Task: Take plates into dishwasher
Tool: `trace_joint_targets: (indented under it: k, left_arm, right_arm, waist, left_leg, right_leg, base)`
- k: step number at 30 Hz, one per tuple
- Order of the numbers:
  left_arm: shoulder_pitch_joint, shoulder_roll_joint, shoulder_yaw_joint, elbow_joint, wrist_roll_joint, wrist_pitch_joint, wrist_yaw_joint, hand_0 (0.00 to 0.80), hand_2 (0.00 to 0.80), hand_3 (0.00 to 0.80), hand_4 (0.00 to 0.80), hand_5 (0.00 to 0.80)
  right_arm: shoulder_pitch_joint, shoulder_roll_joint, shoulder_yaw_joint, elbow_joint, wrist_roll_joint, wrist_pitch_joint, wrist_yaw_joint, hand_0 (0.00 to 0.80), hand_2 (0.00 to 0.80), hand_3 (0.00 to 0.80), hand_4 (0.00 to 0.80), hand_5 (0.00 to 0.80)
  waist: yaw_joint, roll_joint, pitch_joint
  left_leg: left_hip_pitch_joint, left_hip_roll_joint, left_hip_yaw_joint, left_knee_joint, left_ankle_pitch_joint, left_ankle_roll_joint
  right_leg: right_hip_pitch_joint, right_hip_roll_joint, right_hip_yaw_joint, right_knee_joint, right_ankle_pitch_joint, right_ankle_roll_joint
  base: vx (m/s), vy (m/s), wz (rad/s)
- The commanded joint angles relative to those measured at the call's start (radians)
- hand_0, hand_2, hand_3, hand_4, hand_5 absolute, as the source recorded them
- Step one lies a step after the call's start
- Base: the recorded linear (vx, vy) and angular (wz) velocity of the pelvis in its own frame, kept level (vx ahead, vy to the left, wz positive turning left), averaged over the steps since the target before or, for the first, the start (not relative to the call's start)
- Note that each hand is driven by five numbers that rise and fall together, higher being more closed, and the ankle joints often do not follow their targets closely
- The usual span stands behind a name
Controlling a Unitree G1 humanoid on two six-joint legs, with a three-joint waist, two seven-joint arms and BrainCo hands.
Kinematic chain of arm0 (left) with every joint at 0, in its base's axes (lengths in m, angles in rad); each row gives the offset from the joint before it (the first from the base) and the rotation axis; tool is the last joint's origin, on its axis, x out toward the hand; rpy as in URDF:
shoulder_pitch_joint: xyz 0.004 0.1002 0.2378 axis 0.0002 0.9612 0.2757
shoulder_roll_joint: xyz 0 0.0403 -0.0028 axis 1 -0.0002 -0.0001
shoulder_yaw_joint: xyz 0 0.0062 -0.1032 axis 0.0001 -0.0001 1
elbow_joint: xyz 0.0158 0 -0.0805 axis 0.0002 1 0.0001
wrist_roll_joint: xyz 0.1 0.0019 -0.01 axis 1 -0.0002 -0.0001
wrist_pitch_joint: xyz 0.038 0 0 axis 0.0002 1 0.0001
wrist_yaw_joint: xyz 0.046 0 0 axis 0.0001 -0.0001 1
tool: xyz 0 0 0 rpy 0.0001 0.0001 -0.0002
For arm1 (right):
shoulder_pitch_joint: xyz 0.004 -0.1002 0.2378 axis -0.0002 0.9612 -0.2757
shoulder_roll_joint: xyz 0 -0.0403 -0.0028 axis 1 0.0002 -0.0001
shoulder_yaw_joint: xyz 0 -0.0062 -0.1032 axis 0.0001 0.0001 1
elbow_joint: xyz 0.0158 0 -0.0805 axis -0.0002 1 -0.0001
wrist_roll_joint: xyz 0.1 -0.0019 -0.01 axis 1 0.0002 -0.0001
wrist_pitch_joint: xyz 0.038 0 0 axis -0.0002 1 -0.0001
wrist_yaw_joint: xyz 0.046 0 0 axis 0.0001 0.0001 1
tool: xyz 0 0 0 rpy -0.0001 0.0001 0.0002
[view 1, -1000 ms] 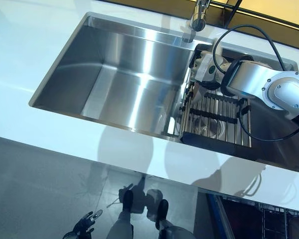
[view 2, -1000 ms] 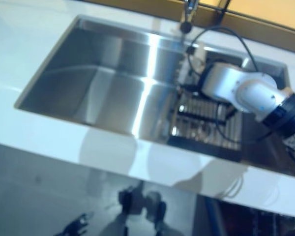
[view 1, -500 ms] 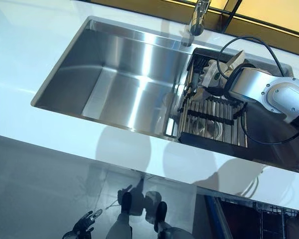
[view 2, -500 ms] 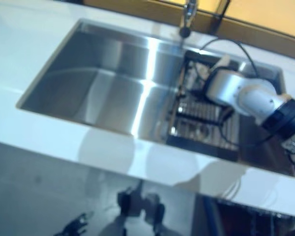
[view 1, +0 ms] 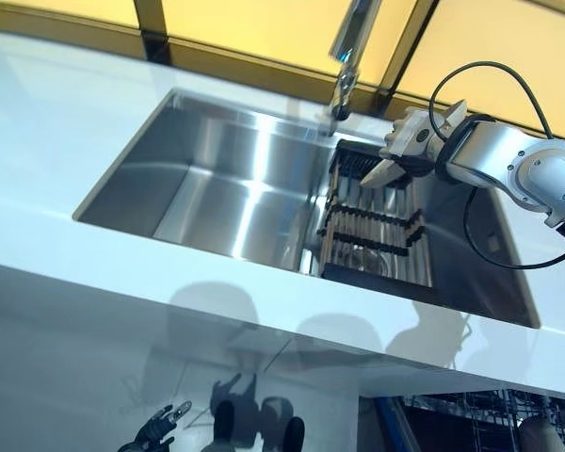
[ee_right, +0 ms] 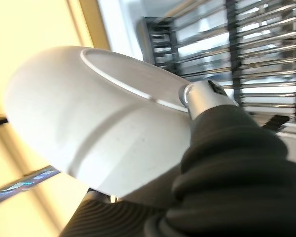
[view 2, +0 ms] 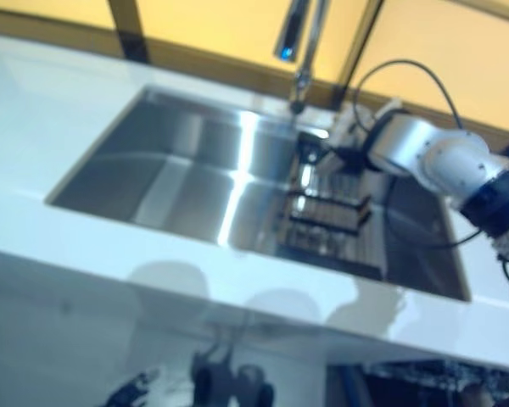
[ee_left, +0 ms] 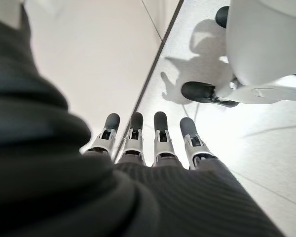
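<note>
Right hand (view 1: 416,139) holds a white plate (ee_right: 96,118) above the far end of the dish rack (view 1: 375,226) in the sink (view 1: 217,179), fingers clamped on its rim. Plate looks rigid, glazed, likely slick and breakable; rim grip seems soundest. Left hand (ee_left: 153,143) hangs low near the floor, fingers straight, empty. Dishwasher rack (view 1: 471,414) shows below the bench (view 1: 122,273), near right.

plate (ee_right: 89,123): plain white
sink (view 1: 226,179): shiny silver steel
rack (view 1: 372,231): black frame, silver bars
counter (view 1: 66,104): white
tap (view 1: 348,47): silver
wall (view 1: 264,28): yellow, dark vertical strips
floor (ee_left: 266,123): pale grey speckle
</note>
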Motion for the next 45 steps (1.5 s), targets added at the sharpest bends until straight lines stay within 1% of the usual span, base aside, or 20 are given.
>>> trace_joint_targets:
  k: [1, 4, 6, 10, 13, 14, 15, 17, 20, 21, 24, 27, 29, 30, 33, 34, 39, 42, 45]
  left_arm:
    - [-0.002, 0.0, 0.001, 0.051, 0.044, -0.011, 0.002, 0.0, 0.0, 0.0, 0.0, 0.0]
    - [0.002, -0.011, 0.004, 0.057, 0.055, -0.008, 0.002, 0.0, 0.0, 0.0, 0.0, 0.0]
    - [0.001, -0.018, 0.003, 0.059, 0.061, -0.007, 0.0, 0.0, 0.0, 0.0, 0.0, 0.0]
    - [0.005, -0.029, 0.004, 0.056, 0.066, -0.012, 0.001, 0.0, 0.0, 0.0, 0.0, 0.0]
    - [0.003, -0.032, 0.004, 0.053, 0.066, -0.009, 0.004, 0.0, 0.0, 0.0, 0.0, 0.0]
    - [0.003, -0.033, 0.006, 0.052, 0.066, -0.008, 0.0, 0.0, 0.0, 0.0, 0.0, 0.0]
    - [0.002, -0.033, 0.0, 0.049, 0.066, -0.005, 0.002, 0.0, 0.0, 0.0, 0.0, 0.0]
    - [0.001, -0.032, -0.003, 0.046, 0.061, -0.001, 0.003, 0.0, 0.0, 0.0, 0.0, 0.0]
    - [0.011, -0.031, 0.002, 0.046, 0.074, 0.006, -0.004, 0.0, 0.0, 0.0, 0.0, 0.0]
    - [0.022, -0.031, 0.003, 0.05, 0.085, 0.003, -0.013, 0.0, 0.0, 0.0, 0.0, 0.0]
    - [0.032, -0.031, 0.009, 0.062, 0.111, -0.003, -0.027, 0.0, 0.0, 0.0, 0.0, 0.0]
    - [0.037, -0.028, 0.014, 0.064, 0.108, -0.007, -0.029, 0.0, 0.0, 0.0, 0.0, 0.0]
    - [0.035, -0.027, 0.014, 0.061, 0.111, -0.005, -0.029, 0.0, 0.0, 0.0, 0.0, 0.0]
    - [0.035, -0.026, 0.014, 0.06, 0.11, -0.005, -0.028, 0.0, 0.0, 0.0, 0.0, 0.0]
    - [0.035, -0.022, 0.012, 0.059, 0.112, -0.011, -0.024, 0.0, 0.0, 0.0, 0.0, 0.0]
    - [0.035, -0.023, 0.012, 0.055, 0.108, -0.007, -0.021, 0.0, 0.0, 0.0, 0.0, 0.0]
    - [0.024, -0.01, 0.009, 0.054, 0.105, 0.005, -0.022, 0.0, 0.0, 0.0, 0.0, 0.0]
    - [0.014, -0.002, 0.004, 0.057, 0.106, 0.012, -0.02, 0.0, 0.0, 0.0, 0.0, 0.0]
    - [0.004, 0.006, 0.002, 0.055, 0.113, 0.025, -0.019, 0.0, 0.0, 0.0, 0.0, 0.0]
  right_arm:
    - [-0.1, -0.106, 0.007, 0.078, 0.007, 0.081, -0.057, 0.8, 0.8, 0.8, 0.8, 0.8]
    - [-0.092, -0.148, -0.011, 0.09, 0.016, 0.089, -0.081, 0.8, 0.8, 0.8, 0.8, 0.8]
    - [-0.086, -0.167, -0.022, 0.101, 0.057, 0.121, -0.085, 0.8, 0.8, 0.8, 0.8, 0.8]
    - [-0.069, -0.204, -0.054, 0.147, 0.225, 0.201, -0.115, 0.8, 0.8, 0.8, 0.8, 0.8]
    - [-0.057, -0.224, -0.072, 0.177, 0.294, 0.229, -0.145, 0.8, 0.8, 0.8, 0.8, 0.8]
    - [-0.046, -0.247, -0.088, 0.196, 0.349, 0.237, -0.164, 0.8, 0.8, 0.8, 0.8, 0.8]
    - [-0.015, -0.269, -0.127, 0.223, 0.443, 0.266, -0.193, 0.8, 0.8, 0.8, 0.8, 0.8]
    - [0.048, -0.294, -0.196, 0.251, 0.517, 0.28, -0.22, 0.8, 0.8, 0.8, 0.8, 0.8]
    - [0.185, -0.346, -0.325, 0.293, 0.647, 0.265, -0.236, 0.8, 0.8, 0.8, 0.8, 0.8]
    - [0.249, -0.376, -0.389, 0.31, 0.706, 0.256, -0.232, 0.8, 0.8, 0.8, 0.8, 0.8]
    - [0.388, -0.417, -0.526, 0.343, 0.784, 0.232, -0.228, 0.8, 0.8, 0.8, 0.8, 0.8]
    - [0.534, -0.441, -0.668, 0.357, 0.856, 0.222, -0.23, 0.8, 0.8, 0.8, 0.8, 0.8]
    - [0.657, -0.449, -0.787, 0.367, 0.874, 0.209, -0.244, 0.8, 0.8, 0.8, 0.8, 0.8]
    - [0.701, -0.451, -0.826, 0.368, 0.878, 0.204, -0.249, 0.8, 0.8, 0.8, 0.8, 0.8]
    - [0.909, -0.463, -1.019, 0.374, 0.866, 0.187, -0.267, 0.8, 0.8, 0.8, 0.8, 0.8]
    - [0.977, -0.464, -1.077, 0.383, 0.873, 0.178, -0.272, 0.8, 0.8, 0.8, 0.8, 0.8]
    - [1.284, -0.436, -1.36, 0.393, 0.882, 0.158, -0.287, 0.8, 0.8, 0.8, 0.8, 0.8]
    - [1.421, -0.412, -1.483, 0.397, 0.906, 0.142, -0.277, 0.8, 0.8, 0.8, 0.8, 0.8]
    - [1.494, -0.374, -1.545, 0.384, 0.946, 0.139, -0.238, 0.8, 0.8, 0.8, 0.8, 0.8]
  waist:
    - [-0.028, -0.001, -0.076]
    - [-0.053, 0.01, -0.109]
    - [-0.065, 0.015, -0.126]
    - [-0.086, 0.021, -0.154]
    - [-0.096, 0.022, -0.165]
    - [-0.103, 0.024, -0.172]
    - [-0.113, 0.027, -0.179]
    - [-0.121, 0.03, -0.184]
    - [-0.136, 0.034, -0.19]
    - [-0.146, 0.036, -0.193]
    - [-0.166, 0.037, -0.196]
    - [-0.188, 0.042, -0.201]
    - [-0.201, 0.043, -0.2]
    - [-0.204, 0.044, -0.199]
    - [-0.218, 0.044, -0.199]
    - [-0.229, 0.052, -0.197]
    - [-0.25, 0.054, -0.194]
    - [-0.254, 0.055, -0.192]
    - [-0.258, 0.058, -0.187]
  left_leg:
    - [0.067, -0.039, 0.056, -0.002, -0.116, 0.029]
    - [0.092, -0.037, 0.079, -0.002, -0.126, 0.031]
    - [0.102, -0.037, 0.09, -0.002, -0.131, 0.032]
    - [0.11, -0.035, 0.108, -0.002, -0.137, 0.03]
    - [0.112, -0.033, 0.117, -0.002, -0.139, 0.03]
    - [0.113, -0.032, 0.123, -0.002, -0.139, 0.029]
    - [0.115, -0.03, 0.133, -0.002, -0.143, 0.029]
    - [0.117, -0.027, 0.14, -0.002, -0.146, 0.029]
    - [0.125, -0.022, 0.157, -0.002, -0.15, 0.031]
    - [0.127, -0.018, 0.165, -0.002, -0.15, 0.031]
    - [0.13, -0.013, 0.186, -0.002, -0.15, 0.031]
    - [0.132, -0.008, 0.208, -0.002, -0.152, 0.031]
    - [0.136, -0.003, 0.22, -0.002, -0.154, 0.031]
    - [0.137, -0.002, 0.223, -0.002, -0.155, 0.031]
    - [0.139, 0.003, 0.24, -0.002, -0.157, 0.031]
    - [0.149, 0.006, 0.235, -0.002, -0.172, 0.029]
    - [0.149, 0.01, 0.251, -0.002, -0.174, 0.029]
    - [0.146, 0.01, 0.255, -0.002, -0.175, 0.03]
    - [0.146, 0.01, 0.263, -0.002, -0.178, 0.032]
  right_leg:
    - [0.036, 0.019, 0.006, 0.002, -0.044, 0.062]
    - [0.051, 0.025, 0.039, 0.002, -0.042, 0.066]
    - [0.055, 0.027, 0.053, 0.002, -0.04, 0.068]
    - [0.055, 0.034, 0.082, 0.002, -0.036, 0.071]
    - [0.054, 0.038, 0.094, 0.002, -0.034, 0.071]
    - [0.053, 0.041, 0.101, 0.002, -0.032, 0.071]
    - [0.052, 0.045, 0.111, 0.002, -0.032, 0.072]
    - [0.05, 0.047, 0.116, 0.002, -0.031, 0.072]
    - [0.05, 0.052, 0.126, 0.002, -0.03, 0.072]
    - [0.049, 0.055, 0.131, 0.002, -0.027, 0.071]
    - [0.043, 0.06, 0.14, 0.002, -0.022, 0.073]
    - [0.034, 0.064, 0.148, 0.002, -0.015, 0.076]
    - [0.033, 0.066, 0.15, 0.002, -0.014, 0.076]
    - [0.033, 0.066, 0.15, 0.002, -0.014, 0.077]
    - [0.028, 0.066, 0.152, 0.002, -0.009, 0.079]
    - [0.036, 0.067, 0.152, 0.002, -0.017, 0.085]
    - [0.031, 0.068, 0.154, 0.002, -0.012, 0.089]
    - [0.025, 0.069, 0.153, 0.002, -0.008, 0.09]
    - [0.021, 0.068, 0.148, 0.002, -0.006, 0.091]
  base:
    - [0.014, 0.0, -0.2]
    - [0.023, -0.001, -0.3]
    - [0.019, 0.0, -0.34]
    - [0.014, -0.006, -0.21]
    - [0.011, -0.013, -0.19]
    - [0.007, -0.028, -0.15]
    - [0.002, -0.034, -0.06]
    - [-0.002, -0.034, -0.11]
    - [0.009, -0.046, -0.13]
    - [0.012, -0.069, -0.13]
    - [0.0, -0.073, -0.18]
    - [-0.005, -0.065, -0.18]
    - [-0.01, -0.047, -0.19]
    - [-0.012, -0.037, -0.24]
    - [-0.004, -0.033, -0.2]
    - [0.02, -0.014, -0.15]
    - [-0.008, -0.031, -0.11]
    - [-0.02, -0.041, -0.06]
    - [-0.023, -0.041, -0.03]
